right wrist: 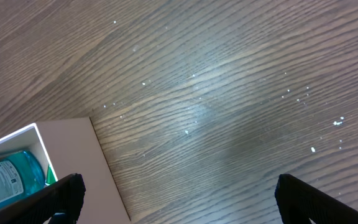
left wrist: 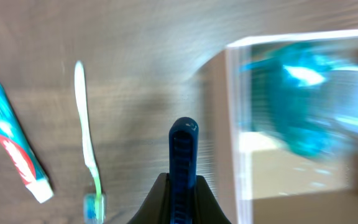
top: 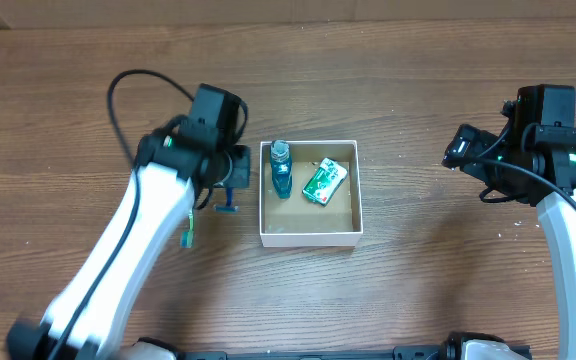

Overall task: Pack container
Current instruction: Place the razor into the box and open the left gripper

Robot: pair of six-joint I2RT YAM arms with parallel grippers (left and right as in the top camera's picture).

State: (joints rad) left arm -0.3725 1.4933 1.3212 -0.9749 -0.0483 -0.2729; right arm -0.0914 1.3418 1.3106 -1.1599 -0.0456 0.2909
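The container (top: pixel 308 237) is a square white-walled box with a brown floor at the table's middle. In it lie a teal mouthwash bottle (top: pixel 281 170) and a green packet (top: pixel 323 182). My left gripper (top: pixel 230 190) is just left of the box, shut on a blue ridged razor handle (left wrist: pixel 183 155). The box wall (left wrist: pixel 232 124) and the blurred bottle (left wrist: pixel 303 106) show to its right in the left wrist view. My right gripper (top: pixel 458 150) is open and empty over bare table, right of the box; its view shows the box corner (right wrist: pixel 73 162) and the bottle (right wrist: pixel 5 174).
A green-and-white toothbrush (left wrist: pixel 86 143) and a teal toothpaste tube (left wrist: pixel 14 146) lie on the wooden table left of the blue handle. The toothbrush also shows in the overhead view (top: pixel 186 230) beside my left arm.
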